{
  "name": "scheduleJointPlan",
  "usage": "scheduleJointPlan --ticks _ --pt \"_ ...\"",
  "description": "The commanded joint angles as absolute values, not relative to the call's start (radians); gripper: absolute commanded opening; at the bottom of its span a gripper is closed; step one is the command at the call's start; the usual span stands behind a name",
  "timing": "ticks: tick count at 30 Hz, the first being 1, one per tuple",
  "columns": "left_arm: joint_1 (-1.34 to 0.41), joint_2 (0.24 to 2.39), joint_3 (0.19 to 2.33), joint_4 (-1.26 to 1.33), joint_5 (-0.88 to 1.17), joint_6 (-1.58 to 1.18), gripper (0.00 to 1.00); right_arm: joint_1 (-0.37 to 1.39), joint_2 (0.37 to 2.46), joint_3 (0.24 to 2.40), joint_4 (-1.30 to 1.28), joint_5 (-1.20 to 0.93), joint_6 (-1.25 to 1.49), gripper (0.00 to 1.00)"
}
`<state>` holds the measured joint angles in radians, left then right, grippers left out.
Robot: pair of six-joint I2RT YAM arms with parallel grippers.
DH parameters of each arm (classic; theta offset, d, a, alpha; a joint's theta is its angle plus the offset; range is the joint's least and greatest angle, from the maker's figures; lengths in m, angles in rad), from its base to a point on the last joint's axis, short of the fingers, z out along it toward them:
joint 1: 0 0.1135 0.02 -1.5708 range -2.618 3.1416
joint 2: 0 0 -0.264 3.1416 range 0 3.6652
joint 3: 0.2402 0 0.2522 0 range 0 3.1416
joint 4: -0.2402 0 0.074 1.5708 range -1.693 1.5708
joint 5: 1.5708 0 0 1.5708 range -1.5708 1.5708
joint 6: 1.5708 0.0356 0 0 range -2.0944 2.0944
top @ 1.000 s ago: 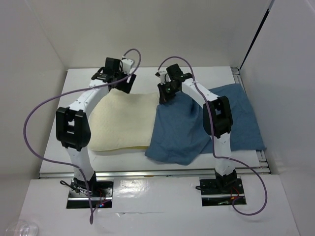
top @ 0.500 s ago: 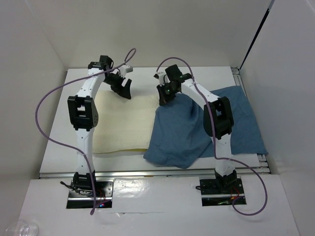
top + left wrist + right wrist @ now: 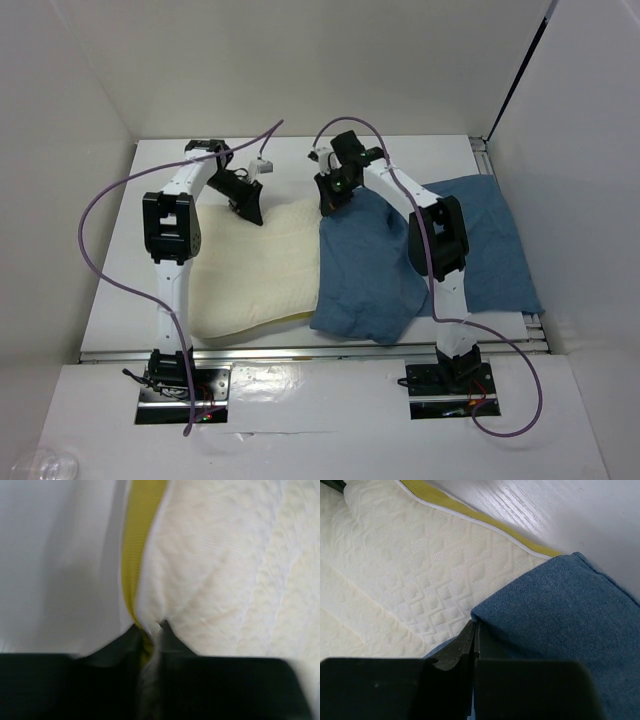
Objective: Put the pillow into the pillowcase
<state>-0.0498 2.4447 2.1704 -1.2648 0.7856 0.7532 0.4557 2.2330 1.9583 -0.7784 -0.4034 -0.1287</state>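
The cream-yellow pillow (image 3: 260, 270) lies left of centre on the table, its right end tucked under the dusty-blue pillowcase (image 3: 480, 240). My left gripper (image 3: 250, 212) is at the pillow's far edge. In the left wrist view the left gripper (image 3: 150, 628) pinches the pillow (image 3: 225, 570) at its yellow-piped seam. My right gripper (image 3: 330, 203) holds the pillowcase's far-left corner. The right wrist view shows the right gripper (image 3: 476, 627) shut on the pillowcase (image 3: 570, 610) hem, over the quilted pillow (image 3: 395, 565).
White walls close in the white table (image 3: 400, 150) on the left, back and right. A metal rail (image 3: 535, 320) runs along the right and near edges. Purple cables (image 3: 95, 220) loop out from both arms.
My left gripper dropped from above onto the pillow's far edge and closed on it. The pillowcase's near-left corner has shifted right, and the pillow's near edge now bulges.
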Motion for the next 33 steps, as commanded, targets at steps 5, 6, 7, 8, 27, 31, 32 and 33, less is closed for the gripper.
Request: scheduleJointPlan --ticks 5,6,7,8,27,31,32,33 --pt "-0.069 2.358 2.064 -1.289 0.821 0.806 0.00 0.463 2.261 2.026 -0.778 -0.380 -0.144 0.00" --pt "-0.069 2.326 2.040 -1.240 0.807 0.776 0.00 0.463 2.261 2.043 -0.778 -0.368 -0.132 0.01" --pt "-0.060 2.288 2.017 -1.194 0.807 0.723 0.00 0.463 2.261 2.054 -0.778 -0.368 -0.132 0.08" --pt "-0.060 2.249 1.991 -1.142 0.787 0.691 0.00 0.454 2.261 2.063 -0.778 -0.368 -0.109 0.12" --pt "-0.267 1.503 1.504 -0.337 0.144 0.616 0.00 0.270 2.146 2.368 -0.703 -0.649 0.121 0.51" --pt "-0.359 1.411 1.396 -0.258 0.042 0.675 0.00 0.301 2.146 2.391 -0.693 -0.669 0.130 0.54" --pt "-0.374 1.388 1.384 -0.247 0.032 0.686 0.00 0.310 2.146 2.391 -0.693 -0.657 0.130 0.54" --pt "-0.399 1.379 1.364 -0.247 0.032 0.695 0.00 0.319 2.146 2.401 -0.693 -0.647 0.130 0.54"
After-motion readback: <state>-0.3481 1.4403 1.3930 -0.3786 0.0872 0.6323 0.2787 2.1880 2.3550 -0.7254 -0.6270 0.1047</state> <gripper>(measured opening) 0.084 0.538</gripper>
